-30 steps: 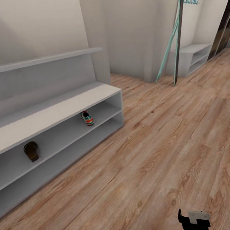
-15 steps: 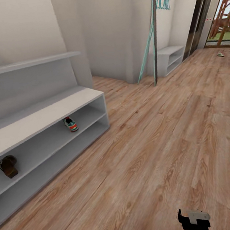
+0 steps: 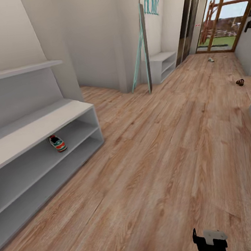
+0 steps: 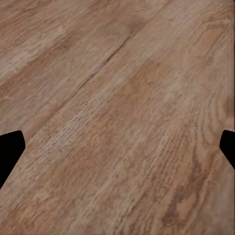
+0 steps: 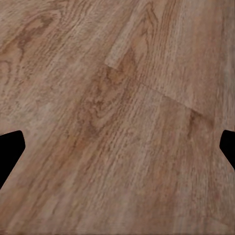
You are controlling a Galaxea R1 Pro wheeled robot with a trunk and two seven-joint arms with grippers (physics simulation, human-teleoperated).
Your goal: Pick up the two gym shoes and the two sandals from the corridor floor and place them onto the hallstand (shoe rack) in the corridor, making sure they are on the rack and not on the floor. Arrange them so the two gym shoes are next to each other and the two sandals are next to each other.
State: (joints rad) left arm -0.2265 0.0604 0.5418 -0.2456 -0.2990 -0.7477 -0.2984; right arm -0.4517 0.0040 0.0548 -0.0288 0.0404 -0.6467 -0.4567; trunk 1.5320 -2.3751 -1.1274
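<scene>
1 gym shoe (image 3: 57,143) sat on rack (image 3: 42,126) shelf at 9 o'clock, another shoe (image 3: 210,60) and sandal (image 3: 240,82) on floor (image 3: 165,156) toward 1 o'clock, left pincer (image 4: 117,147) and right pincer (image 5: 117,147) both spread, empty

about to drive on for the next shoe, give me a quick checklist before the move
1. One gym shoe on the hallstand, upper open shelf: ok.
2. Second gym shoe beside it: not ok, none there; a small pale thing lies far off near the glass door, probably it.
3. Sandal off the floor: not ok, it lies on the corridor floor far right.
4. Left hand open and free: ok.
5. Right hand open and free: ok.
6. Path along the floor ahead: ok.
</scene>
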